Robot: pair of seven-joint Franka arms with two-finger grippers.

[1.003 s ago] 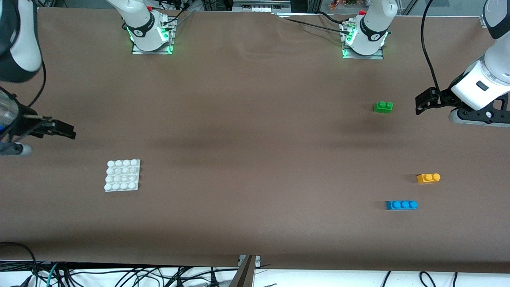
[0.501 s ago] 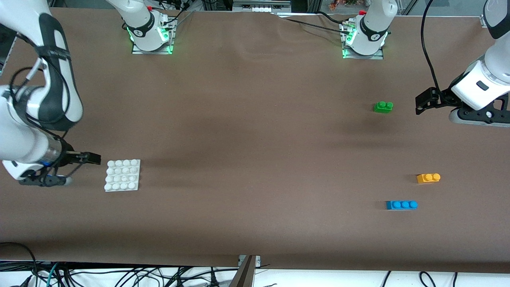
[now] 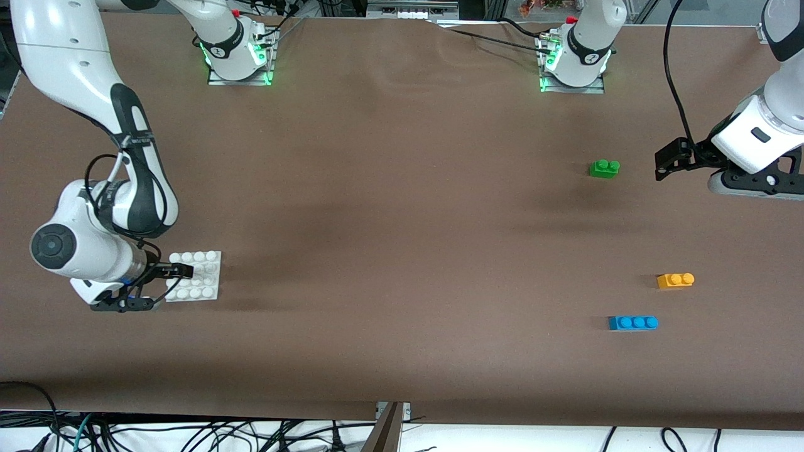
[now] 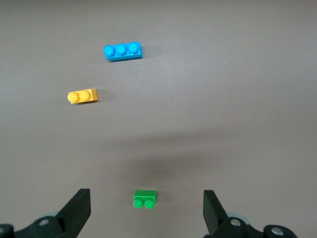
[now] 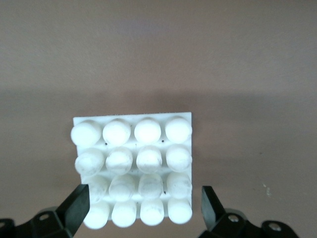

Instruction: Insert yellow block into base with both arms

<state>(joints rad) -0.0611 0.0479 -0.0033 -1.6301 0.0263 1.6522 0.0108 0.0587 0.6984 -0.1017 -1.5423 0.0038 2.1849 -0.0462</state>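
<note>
Right gripper (image 3: 182, 271) open, straddling base (image 3: 202, 267) near table edge at right arm's end; seemingly not yet touching. Centre fingers on plate sides, descend, close squarely. Left gripper (image 3: 667, 160) open, waits by green brick (image 3: 604, 168). Yellow block (image 3: 675, 280) free, beside blue brick (image 3: 633, 322).

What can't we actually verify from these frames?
- Base: in the front view the right gripper covers part of its edge; contact cannot be told.
- Base: in the right wrist view the open fingers flank it, tips in full view.
- Left gripper: mostly side-on in front view; left wrist view shows it open, above the green brick.
</note>
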